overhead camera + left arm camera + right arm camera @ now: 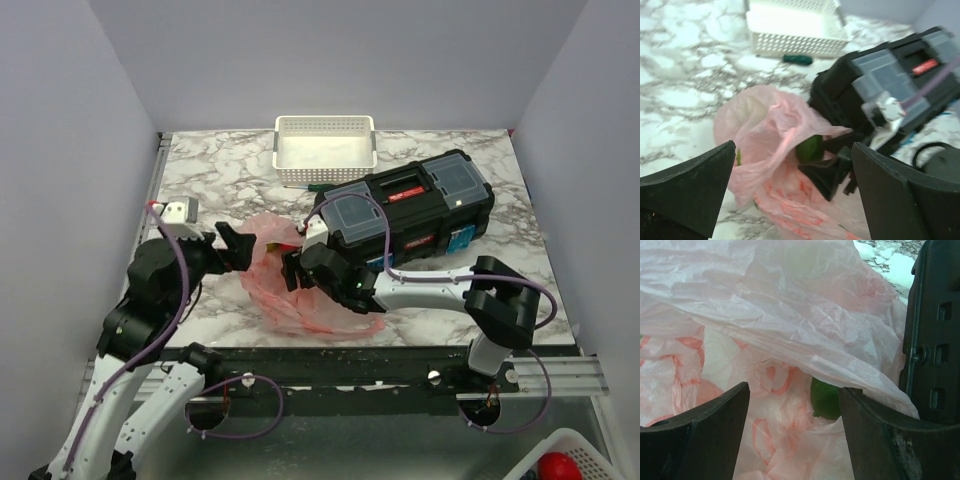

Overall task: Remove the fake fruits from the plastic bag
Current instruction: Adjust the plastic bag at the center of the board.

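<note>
Top view: the thin, crinkly pink plastic bag [300,295] lies crumpled on the marble table [200,180], left of a boxy black toolbox [420,205]; the left gripper [232,245] is at its left edge and the right gripper [298,268] over it. Left wrist: jaws wide and empty, with a glossy round green fruit [810,148] in the bag's mouth just beyond. Right wrist: jaws apart over wrinkled film, the fruit just ahead between them
</note>
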`<act>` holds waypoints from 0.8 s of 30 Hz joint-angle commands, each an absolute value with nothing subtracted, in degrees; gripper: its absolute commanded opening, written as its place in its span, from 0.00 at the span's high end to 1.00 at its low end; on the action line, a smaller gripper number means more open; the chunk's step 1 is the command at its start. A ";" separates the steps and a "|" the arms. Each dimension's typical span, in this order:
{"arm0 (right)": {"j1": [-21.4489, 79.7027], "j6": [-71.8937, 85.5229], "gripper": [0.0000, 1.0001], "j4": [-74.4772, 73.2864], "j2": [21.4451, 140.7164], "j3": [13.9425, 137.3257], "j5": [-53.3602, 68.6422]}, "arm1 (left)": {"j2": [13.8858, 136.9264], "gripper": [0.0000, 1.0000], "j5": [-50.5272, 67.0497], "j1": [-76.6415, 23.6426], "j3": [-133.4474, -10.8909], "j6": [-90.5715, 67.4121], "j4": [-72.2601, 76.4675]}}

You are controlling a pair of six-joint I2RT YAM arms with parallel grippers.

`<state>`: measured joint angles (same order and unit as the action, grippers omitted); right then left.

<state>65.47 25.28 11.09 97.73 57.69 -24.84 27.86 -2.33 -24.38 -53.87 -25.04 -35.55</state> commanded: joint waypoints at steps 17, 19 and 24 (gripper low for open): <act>67.79 25.81 0.21 4.22 102.27 62.33 -32.55 | 42.98 0.73 -10.95 -23.82 -47.86 -20.74 -36.83; 67.81 25.24 0.21 3.82 102.93 63.28 -32.59 | 42.54 0.88 -11.76 -23.73 -48.60 -20.18 -37.74; 68.01 22.85 0.20 3.88 104.21 65.91 -30.96 | 37.12 1.00 -15.11 -23.73 -49.89 -17.46 -40.53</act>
